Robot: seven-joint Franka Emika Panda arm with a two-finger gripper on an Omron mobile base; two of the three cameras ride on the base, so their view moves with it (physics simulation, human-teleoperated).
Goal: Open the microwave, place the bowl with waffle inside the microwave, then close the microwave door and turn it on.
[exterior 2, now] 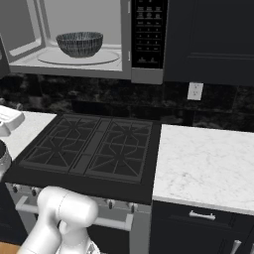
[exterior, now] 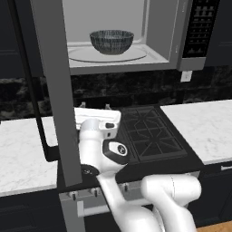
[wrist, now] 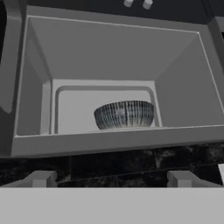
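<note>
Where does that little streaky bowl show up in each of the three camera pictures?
Left base view: the bowl is upper middle, on the turntable.
Right base view: upper left, same turntable.
Hand view: centre, slightly low, seen from below the cavity floor.
Shared landmark: the open microwave cavity around it.

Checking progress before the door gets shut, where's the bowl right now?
The bowl sits inside the open microwave, on the round glass turntable above the stove; in the right base view it stands left of the black button panel.
</note>
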